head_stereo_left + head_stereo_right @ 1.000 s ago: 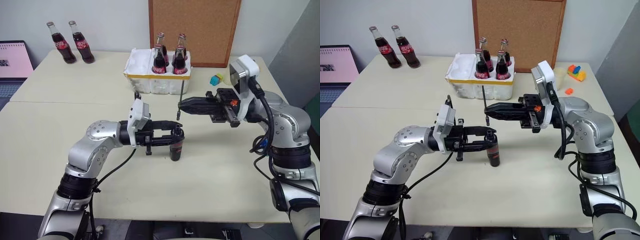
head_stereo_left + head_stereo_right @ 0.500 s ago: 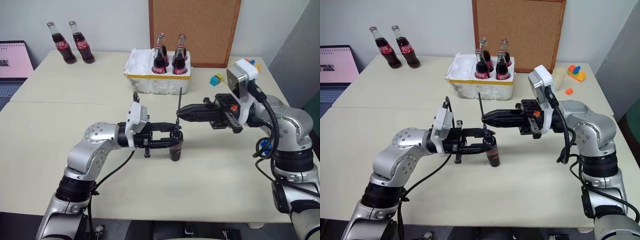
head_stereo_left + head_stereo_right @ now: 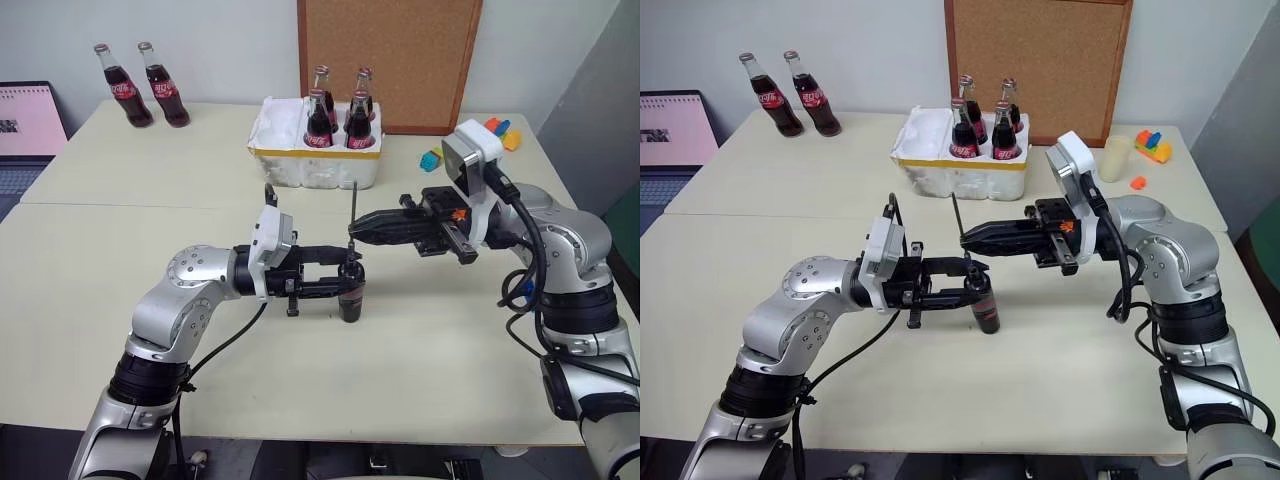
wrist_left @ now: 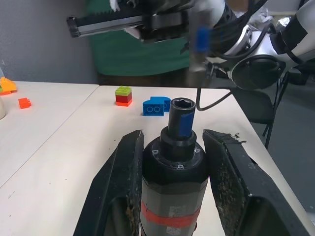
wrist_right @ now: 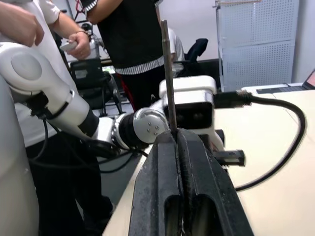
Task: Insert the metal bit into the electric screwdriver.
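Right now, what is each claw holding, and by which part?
The left claw grips the electric screwdriver around its upper body, just below the socket. The right claw pinches the metal bit near its lower end.

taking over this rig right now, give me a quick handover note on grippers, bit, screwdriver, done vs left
Left gripper: closed on the electric screwdriver, holding it upright over the table, open socket facing up.
Right gripper: shut on the metal bit, which stands upright in the fingertips, lower end just above the screwdriver's socket.
Done: both parts picked up and brought together, bit roughly lined up over the socket.
Left: the bit does not look seated yet. Lower it into the socket, then release the right gripper.
Also on the table: a foam tray of cola bottles behind the work area.
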